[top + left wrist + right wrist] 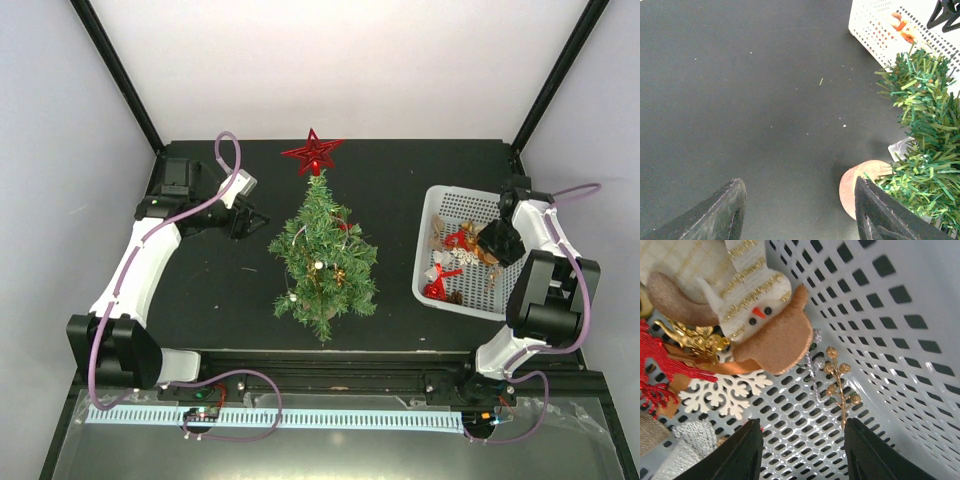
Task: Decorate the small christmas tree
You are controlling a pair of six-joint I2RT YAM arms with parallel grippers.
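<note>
Our right gripper (pixel 800 440), jaws open, inside the white slotted plastic basket (pixel 900 315).
We find the gold beaded sprig (pixel 839 385) just ahead; the small dark-green christmas tree (pixel 325 260) stands well left.

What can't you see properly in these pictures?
1. Top view: the right gripper covers part of the basket and hides the decorations under it.
2. Top view: the bits hanging on the tree are too small to name.
3. Left wrist view: most of the tree is cut off by the right edge.
4. Right wrist view: the snowman is cut off by the top edge.
</note>
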